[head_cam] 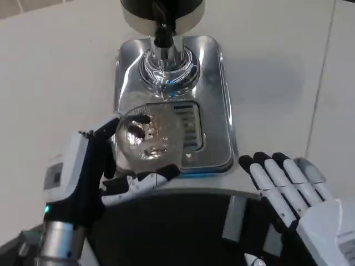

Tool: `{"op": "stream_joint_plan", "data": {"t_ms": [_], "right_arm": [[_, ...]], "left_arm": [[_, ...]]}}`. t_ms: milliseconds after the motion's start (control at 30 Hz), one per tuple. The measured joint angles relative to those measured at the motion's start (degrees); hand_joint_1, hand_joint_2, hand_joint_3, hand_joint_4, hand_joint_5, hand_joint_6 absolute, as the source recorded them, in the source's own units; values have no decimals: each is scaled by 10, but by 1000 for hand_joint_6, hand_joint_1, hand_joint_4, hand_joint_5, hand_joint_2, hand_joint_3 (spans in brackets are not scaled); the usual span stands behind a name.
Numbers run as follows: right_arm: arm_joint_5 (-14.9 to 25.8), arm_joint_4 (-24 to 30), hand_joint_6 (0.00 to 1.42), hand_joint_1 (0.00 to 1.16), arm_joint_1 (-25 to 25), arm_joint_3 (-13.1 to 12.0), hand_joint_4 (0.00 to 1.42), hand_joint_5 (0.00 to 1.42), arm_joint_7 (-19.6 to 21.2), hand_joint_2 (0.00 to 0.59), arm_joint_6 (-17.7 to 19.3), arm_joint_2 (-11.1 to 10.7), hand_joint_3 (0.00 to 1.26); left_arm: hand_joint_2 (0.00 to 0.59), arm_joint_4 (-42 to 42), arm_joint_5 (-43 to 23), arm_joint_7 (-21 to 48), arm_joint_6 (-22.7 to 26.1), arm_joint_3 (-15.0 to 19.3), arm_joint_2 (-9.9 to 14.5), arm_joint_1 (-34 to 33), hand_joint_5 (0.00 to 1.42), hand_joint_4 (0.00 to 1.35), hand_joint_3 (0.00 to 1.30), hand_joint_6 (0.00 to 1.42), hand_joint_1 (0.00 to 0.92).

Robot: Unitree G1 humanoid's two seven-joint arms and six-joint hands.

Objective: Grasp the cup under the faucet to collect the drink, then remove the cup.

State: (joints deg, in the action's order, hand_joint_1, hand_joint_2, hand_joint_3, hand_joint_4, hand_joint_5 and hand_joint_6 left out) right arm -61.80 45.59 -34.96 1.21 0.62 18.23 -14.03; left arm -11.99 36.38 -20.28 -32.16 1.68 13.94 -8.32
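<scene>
A clear plastic cup (pixel 148 138) is held above the shiny steel drip tray (pixel 216 83), over the left part of its slotted grate (pixel 188 128). My left hand (pixel 91 172) grips the cup from the left, thumb and fingers wrapped around its wall. The black faucet lever and chrome spout (pixel 165 41) sit just beyond the cup, at the foot of the dispenser. My right hand (pixel 288 185) lies flat at the lower right with its fingers stretched out side by side, holding nothing, clear of the tray.
The dispenser body (pixel 161 11) rises at the top edge. A white tabletop (pixel 50 72) surrounds the tray. A dark curved part of my body (pixel 183 227) fills the bottom middle.
</scene>
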Motion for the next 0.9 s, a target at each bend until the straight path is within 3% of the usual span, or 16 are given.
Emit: {"op": "stream_joint_plan", "data": {"t_ms": [500,900], "right_arm": [[-10,41,0,214,-56,-3,0,0,-8,553,-9,20,0],[-15,50,0,204,-61,-5,0,0,-26,559,-11,28,0]], "left_arm": [[113,-232,10,-85,-6,-72,17,-185,1327,1198,1213,1424,775],[114,-350,1,-138,-10,-97,29,-267,1327,1198,1213,1424,775]]}}
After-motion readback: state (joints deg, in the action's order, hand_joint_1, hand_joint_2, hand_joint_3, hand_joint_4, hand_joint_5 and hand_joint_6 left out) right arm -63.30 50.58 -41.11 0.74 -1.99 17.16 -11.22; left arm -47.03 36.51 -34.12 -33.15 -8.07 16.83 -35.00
